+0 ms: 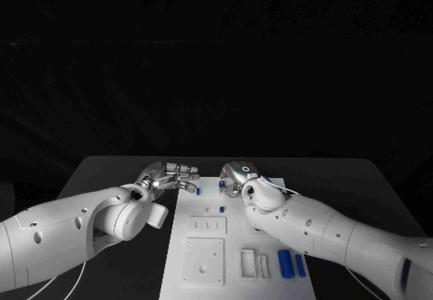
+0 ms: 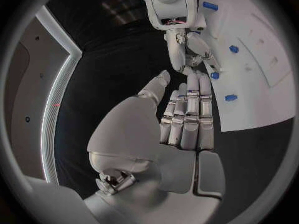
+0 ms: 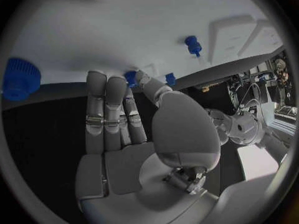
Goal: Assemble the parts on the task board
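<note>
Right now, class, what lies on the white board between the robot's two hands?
In the head view, one small blue part lies on the board between the left hand and the right hand.

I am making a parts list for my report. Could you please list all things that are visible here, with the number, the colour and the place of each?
Table: one, black, under everything.
Task board: one, white, in the middle of the table, between the two arms.
Long blue parts: two, blue, side by side on the near right part of the board.
Small blue parts: at least three, blue, on the far part of the board; one is at the right hand's fingertips, whether held I cannot tell.
White raised blocks: several, white, on the middle and near part of the board.
Left hand: one, silver, over the board's far left edge, fingers straight, holding nothing.
Right hand: one, silver, over the far end of the board.
</note>
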Motion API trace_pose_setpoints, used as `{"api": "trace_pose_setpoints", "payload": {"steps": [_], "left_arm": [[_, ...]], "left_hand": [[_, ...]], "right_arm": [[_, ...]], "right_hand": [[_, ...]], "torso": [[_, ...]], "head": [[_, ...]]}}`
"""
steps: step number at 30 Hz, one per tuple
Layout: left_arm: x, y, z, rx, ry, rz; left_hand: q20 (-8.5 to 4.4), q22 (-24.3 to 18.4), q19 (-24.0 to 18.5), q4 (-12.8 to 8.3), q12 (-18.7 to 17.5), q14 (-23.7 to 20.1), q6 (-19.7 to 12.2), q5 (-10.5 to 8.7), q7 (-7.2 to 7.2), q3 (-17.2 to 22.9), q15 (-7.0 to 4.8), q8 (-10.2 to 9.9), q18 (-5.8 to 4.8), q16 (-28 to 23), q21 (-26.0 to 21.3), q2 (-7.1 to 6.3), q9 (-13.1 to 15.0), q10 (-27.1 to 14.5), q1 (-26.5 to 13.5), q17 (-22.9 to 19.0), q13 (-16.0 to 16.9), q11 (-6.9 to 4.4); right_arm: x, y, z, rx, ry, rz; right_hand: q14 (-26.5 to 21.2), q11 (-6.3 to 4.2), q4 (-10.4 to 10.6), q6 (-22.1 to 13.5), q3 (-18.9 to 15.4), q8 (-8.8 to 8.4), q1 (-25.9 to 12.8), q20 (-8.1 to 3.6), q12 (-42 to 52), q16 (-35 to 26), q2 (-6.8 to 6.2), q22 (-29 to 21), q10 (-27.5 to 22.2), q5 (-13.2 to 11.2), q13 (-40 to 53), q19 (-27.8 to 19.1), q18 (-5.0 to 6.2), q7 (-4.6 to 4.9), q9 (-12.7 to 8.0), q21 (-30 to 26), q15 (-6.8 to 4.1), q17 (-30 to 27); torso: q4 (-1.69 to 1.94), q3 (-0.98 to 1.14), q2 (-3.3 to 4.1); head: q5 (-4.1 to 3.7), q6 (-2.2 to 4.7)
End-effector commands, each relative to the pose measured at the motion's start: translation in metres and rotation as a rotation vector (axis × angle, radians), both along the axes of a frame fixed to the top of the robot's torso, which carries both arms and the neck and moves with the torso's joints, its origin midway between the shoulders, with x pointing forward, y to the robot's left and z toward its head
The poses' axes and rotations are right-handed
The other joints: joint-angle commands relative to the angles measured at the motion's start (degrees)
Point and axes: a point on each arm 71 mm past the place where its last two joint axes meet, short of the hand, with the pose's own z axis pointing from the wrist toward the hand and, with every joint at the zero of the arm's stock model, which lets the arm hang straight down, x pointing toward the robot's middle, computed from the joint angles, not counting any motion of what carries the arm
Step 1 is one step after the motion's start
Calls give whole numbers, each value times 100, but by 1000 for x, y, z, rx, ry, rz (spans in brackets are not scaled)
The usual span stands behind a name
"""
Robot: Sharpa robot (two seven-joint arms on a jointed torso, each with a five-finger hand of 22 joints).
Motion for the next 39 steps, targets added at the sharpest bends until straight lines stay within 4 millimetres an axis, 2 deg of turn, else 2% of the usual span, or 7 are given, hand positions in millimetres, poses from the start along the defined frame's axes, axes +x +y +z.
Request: {"api": "trace_pose_setpoints", "payload": {"steps": [1, 12, 18, 24, 27, 33, 39], "left_arm": [[0, -1, 2, -2, -5, -15], [2, 7, 3, 2, -11, 5], [2, 14, 5, 3, -17, 15], [3, 18, 5, 4, -19, 22], [3, 18, 5, 4, -19, 21], [3, 17, 5, 3, -19, 17], [3, 17, 5, 3, -18, 16]], "left_hand": [[28, -6, -7, -37, -14, -37, -3, 30, 27, -2, 15, 26, 85, 27, 27, 8, 8, -38, -30, -7, 6, 9], [28, -17, -11, -53, -15, -38, -10, 32, 29, -8, 15, 27, 87, 25, 42, 2, 9, -46, -22, -9, 5, 12], [27, -20, -14, -63, -14, -35, -10, 36, 31, -9, 14, 26, 88, 24, 52, 0, 8, -44, -10, -10, 6, 12], [27, -20, -14, -63, -14, -35, -10, 36, 31, -9, 14, 26, 88, 24, 52, 0, 8, -44, -10, -10, 6, 12], [27, -20, -14, -63, -14, -35, -10, 36, 31, -9, 14, 26, 88, 24, 52, 0, 8, -44, -10, -10, 6, 12], [27, -20, -14, -63, -14, -35, -10, 36, 31, -9, 14, 26, 88, 24, 52, 0, 8, -44, -10, -10, 6, 12], [26, -21, -25, -73, -14, -32, -15, 41, 31, -9, 13, 27, 88, 19, 75, 3, 8, -45, -7, -12, 6, 13]], "right_arm": [[-1, -2, 4, 61, -13, 16], [-9, -23, 32, 134, -60, 23], [-12, -61, 55, 168, -60, -12], [-10, -94, 58, 140, -12, -58], [-9, -104, 57, 135, 12, -71], [-6, -116, 52, 133, 75, -86], [-2, -124, 44, 120, 146, -92]], "right_hand": [[-8, 27, 469, -78, -518, -22, 342, 27, -2, 13, -89, -149, -109, 48, -9, 179, 137, -32, -4, -216, 38, -23], [-17, -34, 449, -16, -421, -25, 351, 10, 6, 15, -115, -195, 108, 215, -7, 183, 89, 58, -6, -351, 10, -49], [7, -139, 284, -52, -92, -23, 259, -48, 4, -43, -179, -215, 661, 382, -3, 175, 19, 195, -5, -459, -44, -77], [-44, -593, 243, -104, -28, -20, 222, -304, 284, -99, -243, -192, 2282, 369, 203, 125, -183, 94, -1, -516, -349, -29], [-20, -679, 172, -178, -740, -18, 340, -473, 1798, -162, -51, -117, 1729, 423, 2039, 154, -415, 65, -5, -478, -445, 105], [-157, -652, 181, -205, -982, -17, 244, -428, 4169, 393, -35, 588, 828, 597, 4675, 201, -377, 76, 2, 550, -419, 1145], [-83, -612, 174, -326, -1184, -19, 198, -363, 5218, 886, 3, 1316, 1038, 848, 5775, 192, -326, 99, 1, 1471, -353, 2682]], "torso": [[-1, 3, 9], [-68, 13, 2], [-169, 43, -24], [-233, 59, -46], [-236, 74, -45], [-221, 75, -45], [-220, 73, -40]], "head": [[16, 0], [51, 39], [100, 62], [133, 62], [139, 64], [119, 52], [90, 44]]}}
